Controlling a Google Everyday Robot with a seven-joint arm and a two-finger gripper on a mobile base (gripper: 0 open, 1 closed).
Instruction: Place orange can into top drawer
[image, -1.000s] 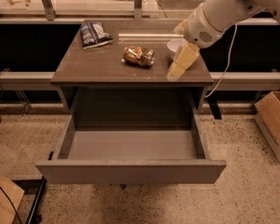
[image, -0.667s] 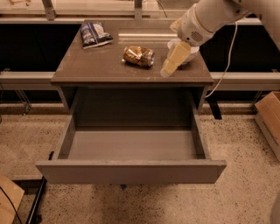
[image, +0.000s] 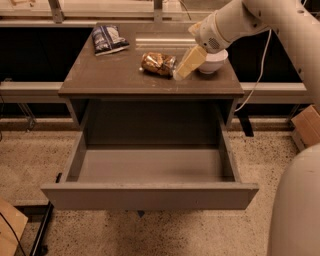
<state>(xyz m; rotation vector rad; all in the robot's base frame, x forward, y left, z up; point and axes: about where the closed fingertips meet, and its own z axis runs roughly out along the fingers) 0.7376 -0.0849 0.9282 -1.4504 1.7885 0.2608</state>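
The crushed, shiny orange-bronze metal can (image: 158, 63) lies on the brown surface (image: 115, 75), at nine o'clock of the cream tool (image: 180, 73) just beside it. Whether the tool is apart or together, I cannot tell. Best to straddle the can squarely, sparing the white bowl (image: 214, 62) at three; the open grey top drawer (image: 150, 196) waits at six.

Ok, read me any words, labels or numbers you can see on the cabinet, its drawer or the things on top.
Blue-and-white snack bag: print present, too blurred to read.
Crushed shiny orange-gold can: nothing legible.
Wide grey top drawer, white bowl, and the yellowish pincer close beside the can: no markings seen.
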